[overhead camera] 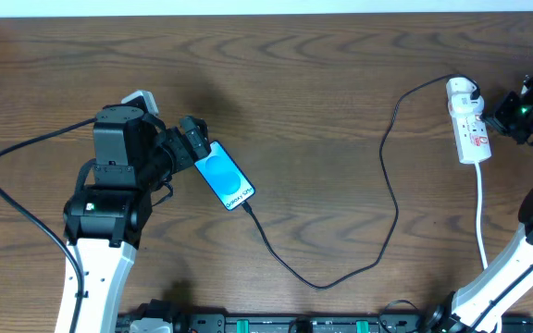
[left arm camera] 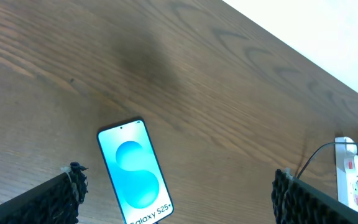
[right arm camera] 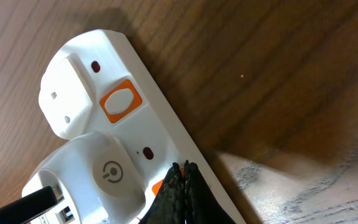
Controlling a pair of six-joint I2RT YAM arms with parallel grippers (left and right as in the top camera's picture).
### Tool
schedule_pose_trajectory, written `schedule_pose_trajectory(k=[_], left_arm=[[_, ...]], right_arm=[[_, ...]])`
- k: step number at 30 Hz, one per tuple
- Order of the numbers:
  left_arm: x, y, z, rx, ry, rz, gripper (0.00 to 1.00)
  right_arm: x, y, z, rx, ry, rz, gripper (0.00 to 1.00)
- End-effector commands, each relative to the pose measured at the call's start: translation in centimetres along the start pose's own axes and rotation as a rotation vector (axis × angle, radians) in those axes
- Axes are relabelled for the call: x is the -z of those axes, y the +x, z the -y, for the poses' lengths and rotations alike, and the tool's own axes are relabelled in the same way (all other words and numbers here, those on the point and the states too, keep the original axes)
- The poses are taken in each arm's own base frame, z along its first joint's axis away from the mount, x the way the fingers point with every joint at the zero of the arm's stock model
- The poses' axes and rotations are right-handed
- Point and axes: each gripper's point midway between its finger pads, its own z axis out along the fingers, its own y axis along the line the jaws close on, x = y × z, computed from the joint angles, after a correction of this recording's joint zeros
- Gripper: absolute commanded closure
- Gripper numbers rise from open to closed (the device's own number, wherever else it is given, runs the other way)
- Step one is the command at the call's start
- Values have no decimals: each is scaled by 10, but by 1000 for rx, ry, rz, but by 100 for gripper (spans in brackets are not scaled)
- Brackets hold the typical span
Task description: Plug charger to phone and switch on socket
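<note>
**Overhead.** The phone [overhead camera: 225, 178] lies screen-up, left of centre on the worktop [overhead camera: 322, 111]. The left tool [overhead camera: 191, 141] is at its upper-left end. The charger [overhead camera: 391, 199] loops from the phone's lower-right end to the socket [overhead camera: 470, 129] at upper right. The right tool [overhead camera: 498, 117] is just beside the socket.

**Left wrist.** The fingers [left arm camera: 55, 199] are spread wide. The phone [left arm camera: 132, 171] lies between them, untouched.

**Right wrist.** The fingertips [right arm camera: 182, 183] are pressed together and hold nothing. They lie over the socket [right arm camera: 166, 124], below an orange switch [right arm camera: 120, 102].

Dark wood-grain table [overhead camera: 322, 111], black rail [overhead camera: 294, 325] along near edge
</note>
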Motion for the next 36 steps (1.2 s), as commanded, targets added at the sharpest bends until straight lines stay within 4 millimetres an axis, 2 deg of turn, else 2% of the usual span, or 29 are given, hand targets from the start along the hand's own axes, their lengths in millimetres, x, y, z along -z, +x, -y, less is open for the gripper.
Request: schedule_pose_trajectory(k=[1,36], left_arm=[[6,-8,4,-15,6,26,3],[6,-8,4,-16,6,26,4]], right_arm=[[-11,11,-11,26,-16,-38,99],[-23,27,-35,118,-30,-76,99]])
